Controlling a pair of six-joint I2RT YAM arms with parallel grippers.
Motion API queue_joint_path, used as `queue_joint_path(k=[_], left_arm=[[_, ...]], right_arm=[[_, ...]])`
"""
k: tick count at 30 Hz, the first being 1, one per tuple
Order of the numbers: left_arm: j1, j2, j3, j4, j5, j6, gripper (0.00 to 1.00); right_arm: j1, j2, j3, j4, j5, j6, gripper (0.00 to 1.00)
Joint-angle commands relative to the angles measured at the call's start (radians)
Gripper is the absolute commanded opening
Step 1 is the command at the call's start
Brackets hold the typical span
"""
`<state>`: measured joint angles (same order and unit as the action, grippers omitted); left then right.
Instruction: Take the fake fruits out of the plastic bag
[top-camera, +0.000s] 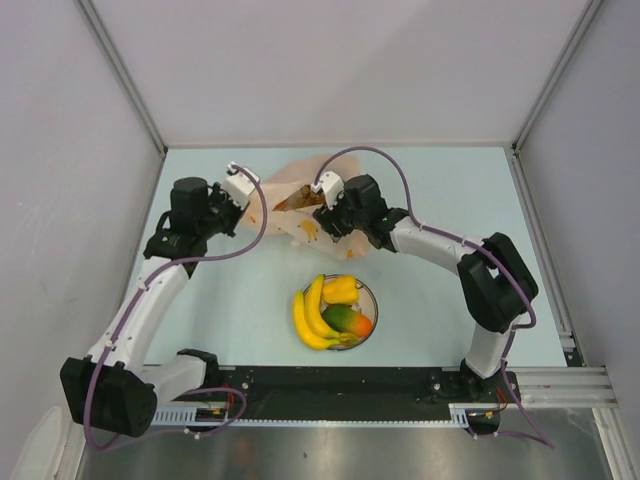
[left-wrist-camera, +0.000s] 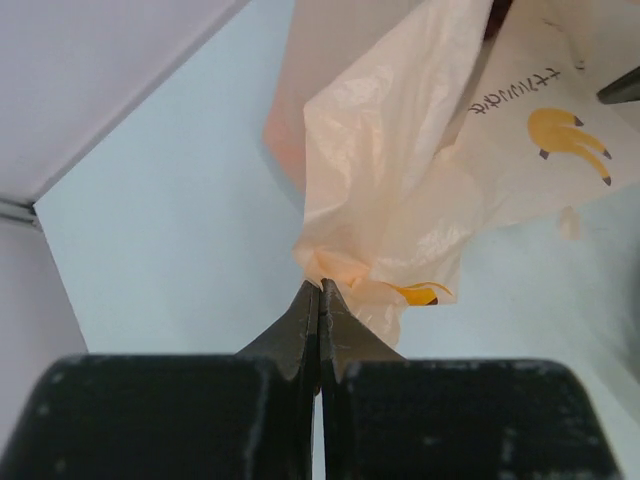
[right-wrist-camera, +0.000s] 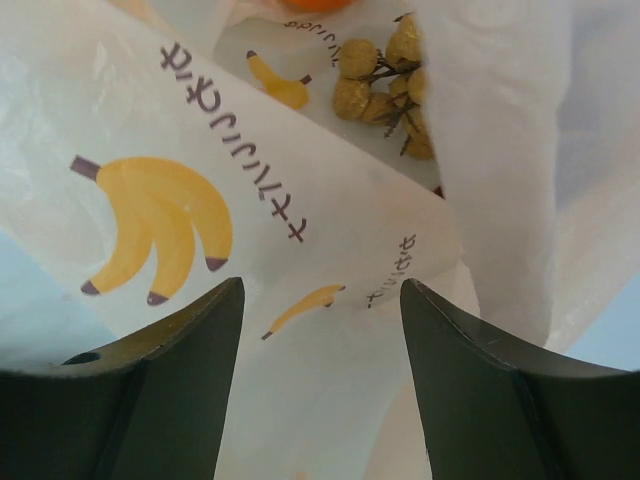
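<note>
The pale-orange plastic bag (top-camera: 290, 205) lies at the back middle of the table, printed with bananas. My left gripper (left-wrist-camera: 320, 285) is shut on a bunched corner of the plastic bag (left-wrist-camera: 400, 190). My right gripper (right-wrist-camera: 322, 300) is open, right over the plastic bag (right-wrist-camera: 330, 390) at its mouth. Inside, a brownish grape bunch (right-wrist-camera: 388, 80) and the edge of an orange (right-wrist-camera: 315, 4) show. A brown shape (top-camera: 297, 201) shows through the bag in the top view. The banana bunch (top-camera: 312, 315), yellow pepper-like piece (top-camera: 341, 290) and green-red mango (top-camera: 345, 321) lie on the plate (top-camera: 370, 296).
The round plate stands in front of the bag, near the table's middle. White walls close the table at the back and both sides. A black rail (top-camera: 340, 385) runs along the near edge.
</note>
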<state>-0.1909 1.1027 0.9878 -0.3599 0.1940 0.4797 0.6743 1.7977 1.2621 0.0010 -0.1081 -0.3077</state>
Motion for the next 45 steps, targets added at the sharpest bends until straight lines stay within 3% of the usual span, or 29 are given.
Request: queue_joint_path(k=[1,6,11,14,18,21,30,38,42,45], left_arm=[[0.004,-0.013,-0.059,-0.057,0.091,0.024,0.0],[0.005,-0.024,-0.066,-0.007,0.236,-0.071,0.0],[-0.05,0.066,0.089,-0.008,0.323,-0.141,0.0],[-0.107,0.107,0.179,-0.007,0.354,-0.161,0.0],[-0.16,0.147,0.262,0.022,0.386,-0.21,0.0],[-0.176,0.164,0.275,0.032,0.377,-0.227,0.0],[-0.177,0.129,0.192,0.007,0.288,-0.205,0.0],[-0.174,0.117,0.124,0.027,0.259,-0.222,0.0],[-0.171,0.129,0.138,0.048,0.236,-0.262,0.0],[-0.165,0.137,0.143,0.064,0.231,-0.285,0.0]], right_arm=[[0.005,0.014,0.022,0.036,-0.012,0.01,0.68],[-0.039,0.0,0.075,0.025,-0.041,0.01,0.66],[-0.11,0.057,0.201,-0.07,-0.136,0.022,0.62],[-0.128,0.116,0.247,-0.085,-0.09,-0.036,0.62],[-0.156,0.193,0.318,-0.024,0.156,-0.122,0.63],[-0.194,0.193,0.385,0.031,0.214,-0.14,0.64],[-0.171,0.058,0.335,-0.12,-0.063,0.033,0.56],[-0.136,0.146,0.316,-0.26,-0.223,0.195,0.31],[-0.127,0.15,0.269,-0.26,-0.249,0.278,0.3],[-0.113,0.16,0.264,-0.236,-0.22,0.285,0.41]])
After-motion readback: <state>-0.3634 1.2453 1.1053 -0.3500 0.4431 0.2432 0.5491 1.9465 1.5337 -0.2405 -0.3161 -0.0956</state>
